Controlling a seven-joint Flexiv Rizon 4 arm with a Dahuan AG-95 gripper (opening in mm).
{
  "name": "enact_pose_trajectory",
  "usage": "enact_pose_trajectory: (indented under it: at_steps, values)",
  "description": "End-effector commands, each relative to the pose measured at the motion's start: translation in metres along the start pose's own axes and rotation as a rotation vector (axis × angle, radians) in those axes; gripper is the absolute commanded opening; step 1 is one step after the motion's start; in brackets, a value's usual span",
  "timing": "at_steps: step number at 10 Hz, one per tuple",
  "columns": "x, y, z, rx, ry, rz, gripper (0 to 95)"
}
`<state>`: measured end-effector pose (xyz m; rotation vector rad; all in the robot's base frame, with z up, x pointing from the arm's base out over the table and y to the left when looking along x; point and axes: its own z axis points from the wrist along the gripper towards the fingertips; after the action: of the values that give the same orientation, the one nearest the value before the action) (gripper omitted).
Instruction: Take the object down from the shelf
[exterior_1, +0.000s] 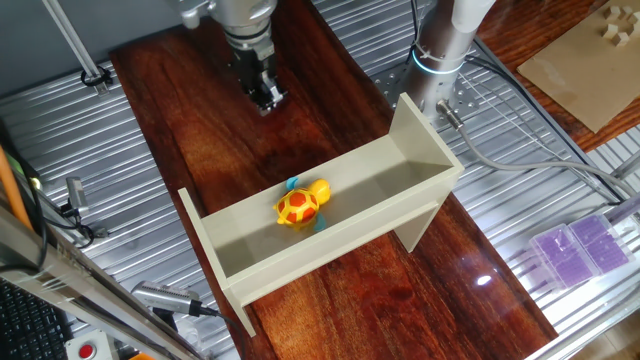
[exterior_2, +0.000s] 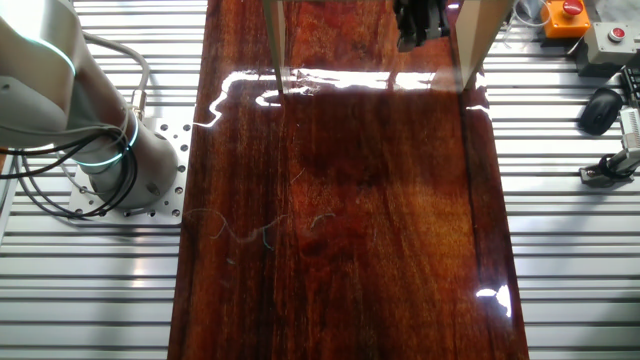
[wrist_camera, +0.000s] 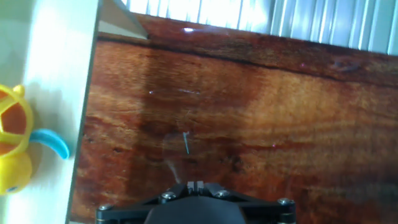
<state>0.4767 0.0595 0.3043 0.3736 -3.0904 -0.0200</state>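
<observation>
Turtle (exterior_1: 302, 204) was found lying in the shelf (exterior_1: 405, 170) trough, well apart from the gripper (exterior_1: 265, 97), which was seen closed and empty. Unless opened before descent, the turtle could be knocked over the low wall.

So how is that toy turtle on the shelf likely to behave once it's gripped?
The toy turtle looks like smooth, glossy moulded plastic, so probably rigid, light and a bit slippery. Its domed shell may let it rock or slide along the shelf floor if nudged. The thin blue flippers seem poor places to grip.
</observation>
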Motion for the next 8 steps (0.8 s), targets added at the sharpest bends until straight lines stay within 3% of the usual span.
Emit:
enact_pose_trajectory:
  at_steps: [1,2,5,6,8]
  values:
    - [0.001,0.0,0.001,-0.019,-0.014,-0.069,0.0]
    - [-0.001,0.007,0.001,-0.018,-0.018,-0.058,0.0]
    - [-0.011,0.06,-0.013,-0.005,-0.002,0.042,0.0]
    - [-0.012,0.068,-0.014,-0.005,-0.004,0.061,0.0]
    - [-0.012,0.069,-0.015,-0.006,-0.015,0.034,0.0]
